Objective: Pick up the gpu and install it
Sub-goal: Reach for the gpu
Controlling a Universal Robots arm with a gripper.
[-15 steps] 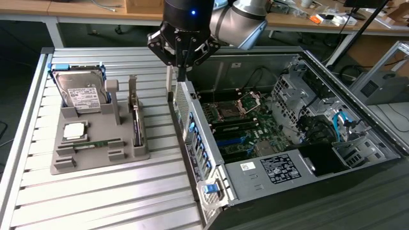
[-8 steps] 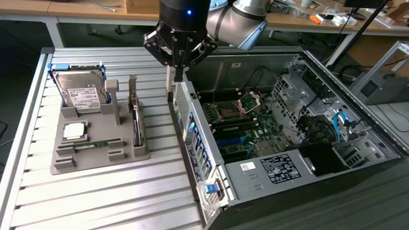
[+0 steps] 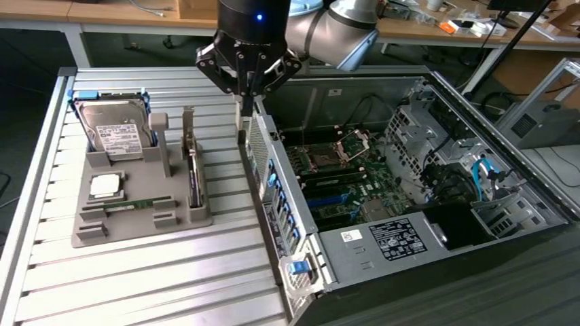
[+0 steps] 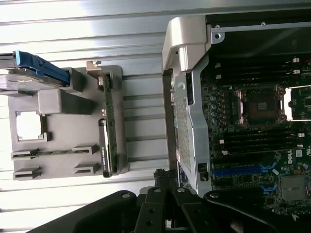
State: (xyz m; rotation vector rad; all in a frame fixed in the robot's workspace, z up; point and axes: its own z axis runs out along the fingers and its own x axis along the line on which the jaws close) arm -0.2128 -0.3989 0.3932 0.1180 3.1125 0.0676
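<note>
The gpu (image 3: pixel 192 178) stands edge-on as a thin dark strip in a slot at the exterior view's right side of the grey holder (image 3: pixel 136 219). In the wrist view the gpu (image 4: pixel 108 127) shows a green board edge and sits in the holder (image 4: pixel 68 114). My gripper (image 3: pixel 246 102) hangs shut and holds nothing. It is above the gap between the holder and the rear wall of the open computer case (image 3: pixel 272 180), apart from the gpu. Its black fingers (image 4: pixel 162 177) point down beside the case wall (image 4: pixel 187 104).
The holder also carries a silver hard drive (image 3: pixel 113 129), a square processor (image 3: pixel 106 183) and a slim green memory stick (image 3: pixel 136 202). The case's motherboard (image 3: pixel 340 173) lies exposed, with cables and drive cages (image 3: pixel 453 163) to the exterior view's right. Everything rests on a ribbed metal table (image 3: pixel 154 285).
</note>
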